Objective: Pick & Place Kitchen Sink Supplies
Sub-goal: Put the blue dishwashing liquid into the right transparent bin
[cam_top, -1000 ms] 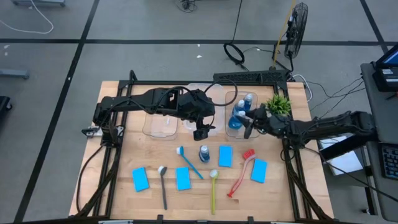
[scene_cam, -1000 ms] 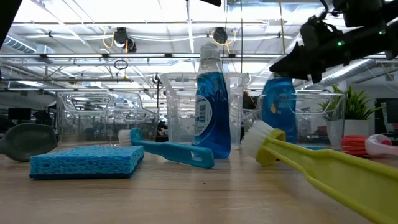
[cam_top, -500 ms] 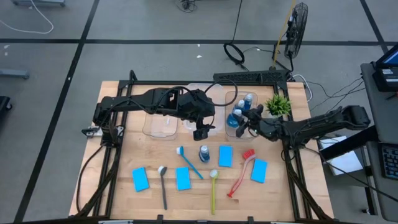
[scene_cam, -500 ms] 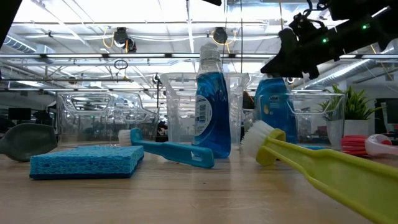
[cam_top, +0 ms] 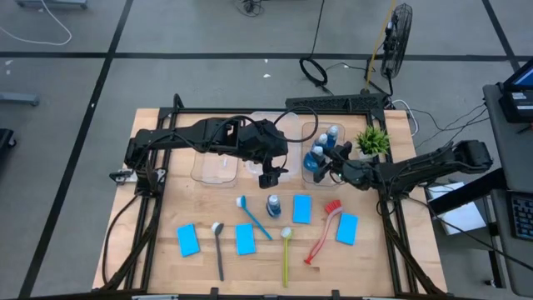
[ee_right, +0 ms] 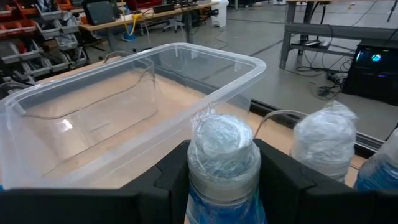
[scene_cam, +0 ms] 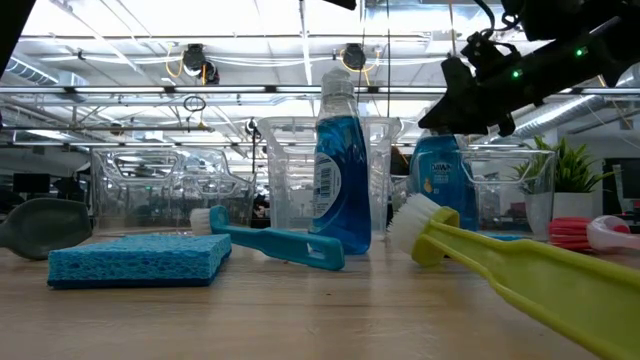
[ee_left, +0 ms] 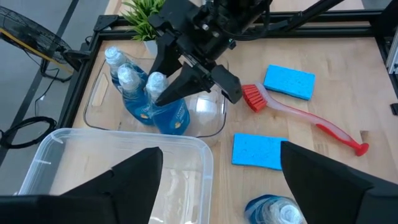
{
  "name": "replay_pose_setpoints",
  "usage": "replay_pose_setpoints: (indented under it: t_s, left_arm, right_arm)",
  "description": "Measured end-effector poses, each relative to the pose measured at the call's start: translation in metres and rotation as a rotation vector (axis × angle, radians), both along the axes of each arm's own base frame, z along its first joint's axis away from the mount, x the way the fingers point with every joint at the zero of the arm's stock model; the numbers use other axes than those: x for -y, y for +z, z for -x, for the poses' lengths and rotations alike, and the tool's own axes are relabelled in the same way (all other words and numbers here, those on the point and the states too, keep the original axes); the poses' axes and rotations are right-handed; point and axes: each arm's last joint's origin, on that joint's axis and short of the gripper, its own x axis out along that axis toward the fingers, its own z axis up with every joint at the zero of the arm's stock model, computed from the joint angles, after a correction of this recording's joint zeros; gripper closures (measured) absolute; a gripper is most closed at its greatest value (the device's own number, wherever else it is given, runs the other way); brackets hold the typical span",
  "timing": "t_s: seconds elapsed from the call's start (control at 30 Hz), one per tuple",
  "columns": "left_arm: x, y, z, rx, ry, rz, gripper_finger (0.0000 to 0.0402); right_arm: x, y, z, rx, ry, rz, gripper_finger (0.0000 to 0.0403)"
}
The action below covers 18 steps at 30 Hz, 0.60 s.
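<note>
My right gripper is shut on a blue bottle inside the right clear tub, next to two more blue bottles. My left gripper is open and hovers above the middle tub, beyond the last bottle, which stands on the table. Flat on the table lie several blue sponges and the blue, dark, yellow-green and red brushes. My right gripper pinches the bottle by its neck, just under the pale cap, one finger on each side. The fingers reach in from the table's right, slanting down. The bottle stands about upright in the tub; whether its base touches the tub floor I cannot tell.
A small green potted plant stands just behind my right arm. A third clear tub sits at the left of the row. The near half of the table holds the sponges and brushes, with bare wood at its near-left corner.
My right gripper, still shut on the bottle, has moved a little toward the table's left, carrying the bottle farther in over the right tub beside the other two. My left arm has kept still.
</note>
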Motion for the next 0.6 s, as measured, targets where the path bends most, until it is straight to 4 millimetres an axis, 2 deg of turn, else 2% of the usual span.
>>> replay_pose_setpoints:
  t_s: [0.37, 0.6]
  left_arm:
    - [0.0000, 0.0000, 0.0000, 0.000, -0.001, -0.001, 0.0100]
    - [0.0000, 0.0000, 0.0000, 0.000, -0.001, -0.001, 0.0094]
  right_arm:
    - [-0.0008, -0.0074, -0.0038, -0.006, 0.016, -0.042, 0.0262]
    - [-0.0051, -0.0056, -0.0051, 0.005, 0.040, -0.026, 0.0254]
